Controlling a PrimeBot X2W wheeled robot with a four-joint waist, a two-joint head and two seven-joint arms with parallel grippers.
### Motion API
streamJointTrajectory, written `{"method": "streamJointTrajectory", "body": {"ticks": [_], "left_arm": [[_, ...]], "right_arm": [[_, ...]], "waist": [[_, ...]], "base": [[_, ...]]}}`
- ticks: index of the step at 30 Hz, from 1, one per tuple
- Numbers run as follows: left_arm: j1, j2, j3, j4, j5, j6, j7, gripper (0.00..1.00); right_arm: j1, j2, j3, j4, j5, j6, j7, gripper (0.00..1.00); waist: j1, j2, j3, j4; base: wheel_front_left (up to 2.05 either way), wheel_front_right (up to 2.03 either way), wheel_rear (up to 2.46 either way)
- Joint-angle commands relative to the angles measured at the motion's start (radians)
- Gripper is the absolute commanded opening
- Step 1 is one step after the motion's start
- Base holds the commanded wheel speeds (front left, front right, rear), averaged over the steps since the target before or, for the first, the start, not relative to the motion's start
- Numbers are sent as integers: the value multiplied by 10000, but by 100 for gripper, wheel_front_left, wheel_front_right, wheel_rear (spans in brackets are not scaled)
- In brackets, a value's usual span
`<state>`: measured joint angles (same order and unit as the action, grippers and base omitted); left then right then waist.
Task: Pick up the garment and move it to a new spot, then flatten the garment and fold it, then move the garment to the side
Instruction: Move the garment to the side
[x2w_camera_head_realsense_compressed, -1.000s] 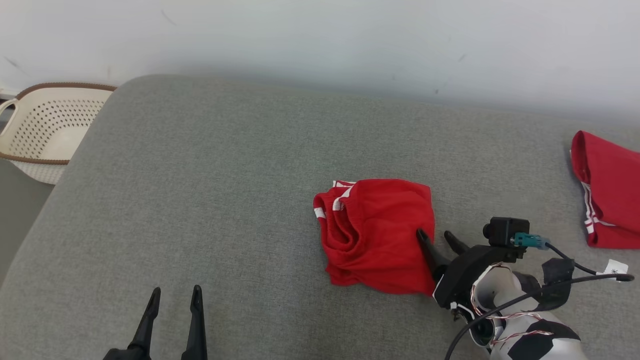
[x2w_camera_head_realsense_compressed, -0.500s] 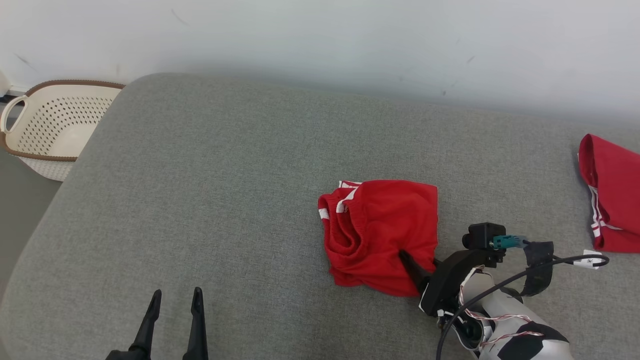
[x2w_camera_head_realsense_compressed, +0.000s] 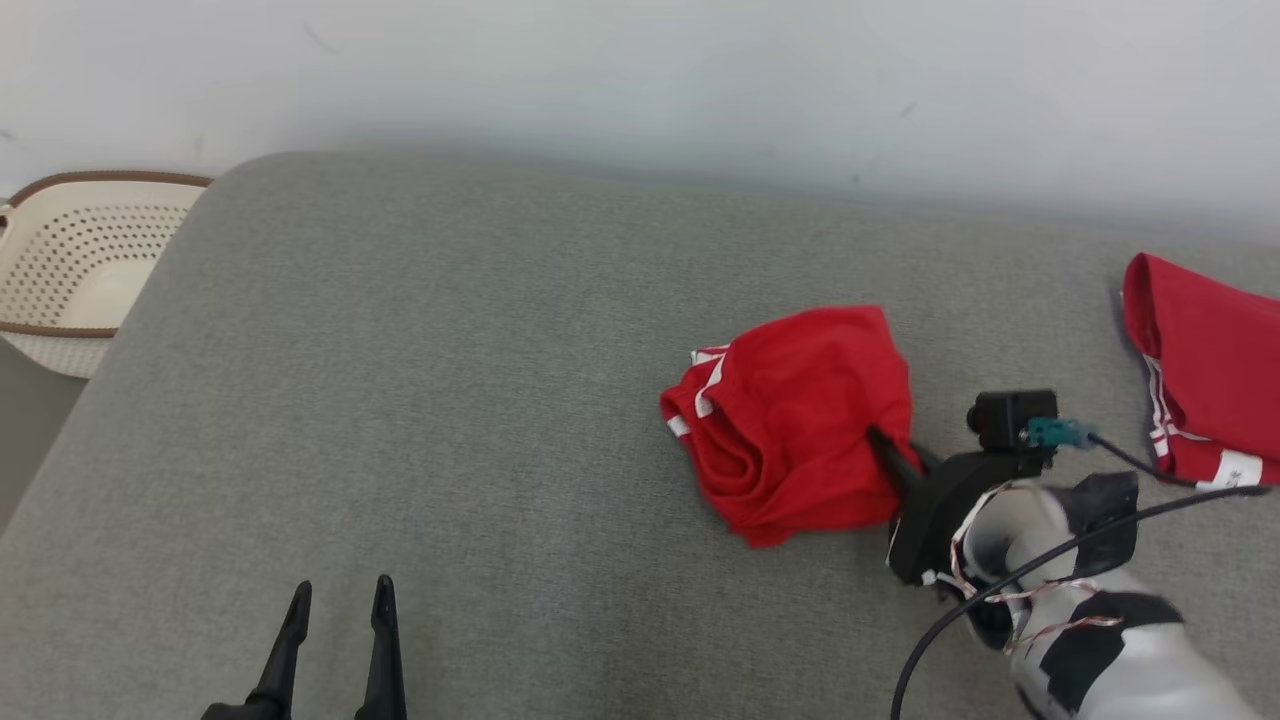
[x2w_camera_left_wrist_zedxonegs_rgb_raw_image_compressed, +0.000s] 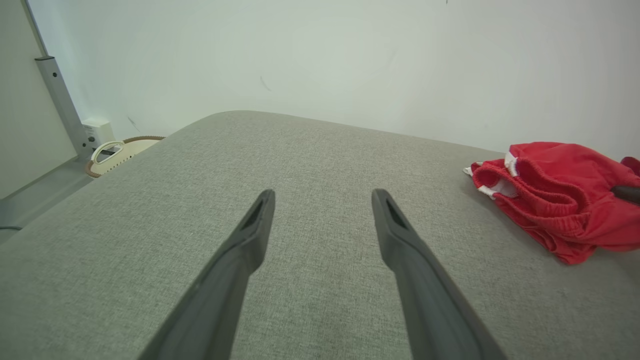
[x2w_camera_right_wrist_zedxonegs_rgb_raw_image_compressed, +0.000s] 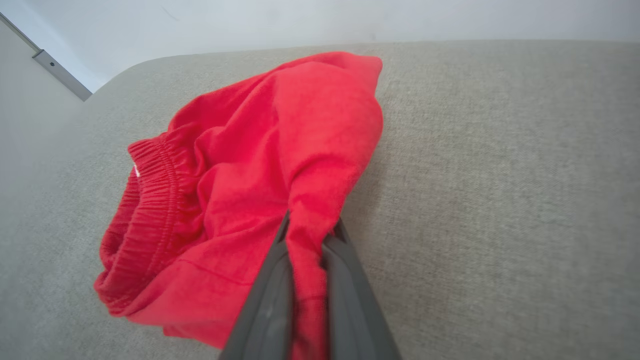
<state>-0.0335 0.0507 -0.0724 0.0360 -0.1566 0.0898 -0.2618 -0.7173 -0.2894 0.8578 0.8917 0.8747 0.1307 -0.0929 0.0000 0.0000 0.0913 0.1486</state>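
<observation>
The garment (x2w_camera_head_realsense_compressed: 795, 420) is a crumpled pair of red shorts with white trim, lying right of centre on the grey cushion (x2w_camera_head_realsense_compressed: 480, 330). My right gripper (x2w_camera_head_realsense_compressed: 885, 445) is shut on the garment's right edge, and that edge is pulled up off the cushion. In the right wrist view a fold of red cloth (x2w_camera_right_wrist_zedxonegs_rgb_raw_image_compressed: 307, 235) is pinched between the two fingers, and the elastic waistband (x2w_camera_right_wrist_zedxonegs_rgb_raw_image_compressed: 150, 200) bunches at the left. My left gripper (x2w_camera_head_realsense_compressed: 338, 600) is open over bare cushion at the lower left, far from the garment (x2w_camera_left_wrist_zedxonegs_rgb_raw_image_compressed: 555, 195), which lies at the right of the left wrist view.
A second red garment (x2w_camera_head_realsense_compressed: 1200, 370) with white stripes lies at the cushion's right edge. A cream perforated basket (x2w_camera_head_realsense_compressed: 70, 270) stands on the floor past the cushion's left end. A pale wall runs along the back.
My right gripper closed on the garment's right edge and lifted it, so the cloth bunched and shifted up and to the right. The head view shifted slightly. The left gripper stayed put.
</observation>
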Motion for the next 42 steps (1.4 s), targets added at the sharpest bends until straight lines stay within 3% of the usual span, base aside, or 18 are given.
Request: {"method": "streamJointTrajectory", "body": {"ticks": [1,14,23,42], "left_arm": [[114,0,43,-25,-81,-10,-41,100],[-377,2,320,-525,278,-85,-41,100],[-823,88,693,-1248,642,-244,-41,100],[-960,413,977,-2441,1182,-302,-41,100]], "right_arm": [[-292,-259,108,-13,-207,1,-138,0],[-2045,-1736,323,-97,-693,1,-260,0],[-3335,-3141,962,-146,-1058,1,-11,0],[-4239,-5447,1340,-833,145,1,585,0]], "waist": [[0,0,75,-260],[0,0,1081,-1454],[0,0,2073,-1795],[0,0,3140,-2492]], "base": [[0,0,0],[0,0,0],[0,0,0],[0,0,0]]}}
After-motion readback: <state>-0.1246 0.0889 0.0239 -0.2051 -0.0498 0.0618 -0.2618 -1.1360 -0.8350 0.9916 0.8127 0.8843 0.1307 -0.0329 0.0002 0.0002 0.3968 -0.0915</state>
